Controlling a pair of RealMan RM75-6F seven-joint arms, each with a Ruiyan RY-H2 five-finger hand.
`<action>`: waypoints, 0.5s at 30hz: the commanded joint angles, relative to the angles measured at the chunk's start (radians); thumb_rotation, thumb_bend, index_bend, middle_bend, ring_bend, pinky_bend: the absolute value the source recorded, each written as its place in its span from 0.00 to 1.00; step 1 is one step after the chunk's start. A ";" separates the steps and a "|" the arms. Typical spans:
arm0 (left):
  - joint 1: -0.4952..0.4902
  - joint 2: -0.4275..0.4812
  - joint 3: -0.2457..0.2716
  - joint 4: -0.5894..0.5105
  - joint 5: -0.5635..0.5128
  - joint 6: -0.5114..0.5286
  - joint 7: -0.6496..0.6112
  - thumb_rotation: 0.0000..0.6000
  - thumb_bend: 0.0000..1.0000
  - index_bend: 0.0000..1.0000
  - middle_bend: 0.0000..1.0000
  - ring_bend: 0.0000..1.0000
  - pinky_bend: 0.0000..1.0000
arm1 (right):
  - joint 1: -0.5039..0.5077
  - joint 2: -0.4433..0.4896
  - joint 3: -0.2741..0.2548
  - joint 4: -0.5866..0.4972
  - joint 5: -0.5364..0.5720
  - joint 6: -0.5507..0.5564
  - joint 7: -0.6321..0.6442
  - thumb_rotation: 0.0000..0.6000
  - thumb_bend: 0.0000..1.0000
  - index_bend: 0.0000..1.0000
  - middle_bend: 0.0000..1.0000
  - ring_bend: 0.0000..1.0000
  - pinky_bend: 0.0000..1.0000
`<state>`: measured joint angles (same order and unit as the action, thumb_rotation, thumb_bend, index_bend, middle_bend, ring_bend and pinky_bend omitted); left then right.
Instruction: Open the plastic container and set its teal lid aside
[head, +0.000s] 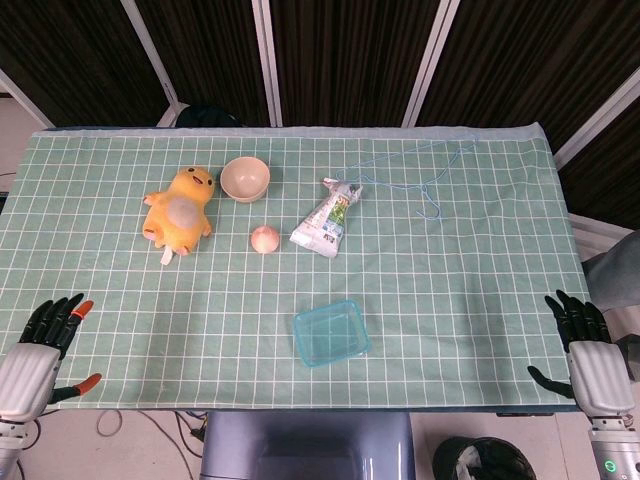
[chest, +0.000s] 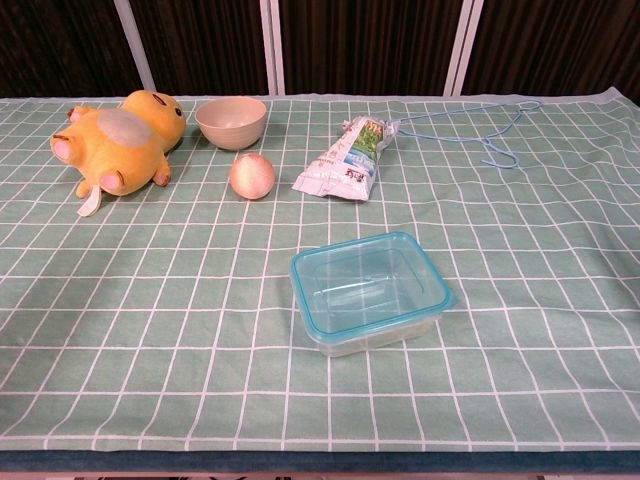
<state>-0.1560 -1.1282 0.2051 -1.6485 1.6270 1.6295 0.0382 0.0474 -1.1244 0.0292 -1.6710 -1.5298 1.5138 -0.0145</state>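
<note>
Nearest, the lidded plastic container (chest: 370, 291) sits mid-counter. Both the left hand (head: 45, 340) and right hand (head: 588, 345) are held spread, empty, well apart. Being light, it could be dragged along when its teal lid (chest: 365, 277) is peeled.

**Where things lay on the table**

The container (chest: 370, 292) sat near the front edge of the table (head: 480, 300), its lid (chest: 366, 279) on top. Behind it, in a rough row, lay a plush toy (head: 180, 208) at the left, then a bowl (head: 245, 178), with an onion (head: 264, 238) just in front of the bowl, and a packet (head: 327, 220) right of the onion. A wire hanger (head: 415, 170) lay behind and right of the packet. The left hand (head: 40, 345) and right hand (head: 590, 350) hovered above the table's front corners, well apart from everything.
</note>
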 joint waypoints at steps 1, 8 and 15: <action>0.005 0.004 -0.007 -0.004 -0.001 -0.007 -0.003 1.00 0.00 0.00 0.00 0.00 0.03 | -0.001 -0.001 -0.002 -0.002 -0.004 0.000 -0.003 1.00 0.25 0.00 0.00 0.00 0.00; 0.012 0.011 -0.014 -0.010 0.008 -0.021 -0.004 1.00 0.00 0.00 0.00 0.00 0.03 | -0.005 0.001 -0.002 -0.008 -0.005 0.004 0.002 1.00 0.25 0.00 0.00 0.00 0.00; 0.003 0.017 -0.022 -0.058 0.014 -0.057 0.012 1.00 0.00 0.00 0.00 0.00 0.03 | -0.006 0.001 0.006 -0.012 0.007 0.005 0.011 1.00 0.25 0.00 0.00 0.00 0.00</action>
<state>-0.1480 -1.1138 0.1862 -1.6849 1.6395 1.5858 0.0420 0.0413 -1.1230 0.0339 -1.6822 -1.5245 1.5191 -0.0048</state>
